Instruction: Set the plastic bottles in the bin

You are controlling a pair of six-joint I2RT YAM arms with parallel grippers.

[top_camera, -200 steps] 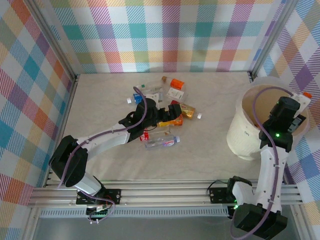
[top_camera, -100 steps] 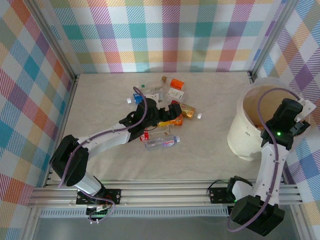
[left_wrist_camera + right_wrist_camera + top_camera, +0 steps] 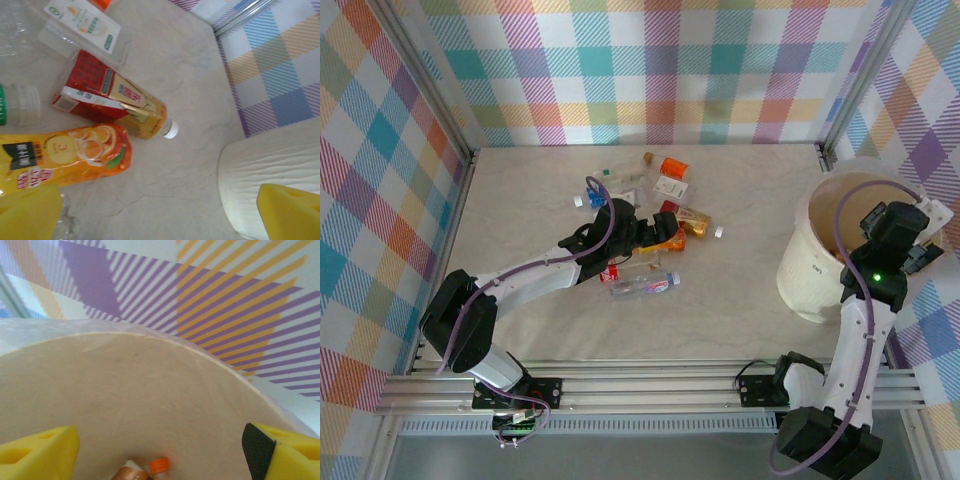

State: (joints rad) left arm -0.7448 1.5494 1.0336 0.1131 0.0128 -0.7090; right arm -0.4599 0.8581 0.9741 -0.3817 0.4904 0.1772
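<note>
The left gripper (image 3: 159,201) hangs well above the loose pile of plastic bottles (image 3: 650,215) in the middle of the table (image 3: 520,210), toward its far side. Its yellow pads (image 3: 27,212) are spread wide with nothing between them. Below the left pad lies a flattened orange-labelled bottle (image 3: 75,155), and touching its far side is a red-and-amber bottle (image 3: 112,100) with a white cap. A clear bottle with a pink-and-white label (image 3: 642,285) lies at the near side of the pile. The bin (image 3: 802,268) stands at the right edge of the table, well apart from the pile. The right gripper (image 3: 160,445) is above the bin's beige inside with its pads (image 3: 287,452) standing far apart, gripping nothing. Down below them, inside the bin, an orange-capped bottle (image 3: 159,466) shows.
</note>
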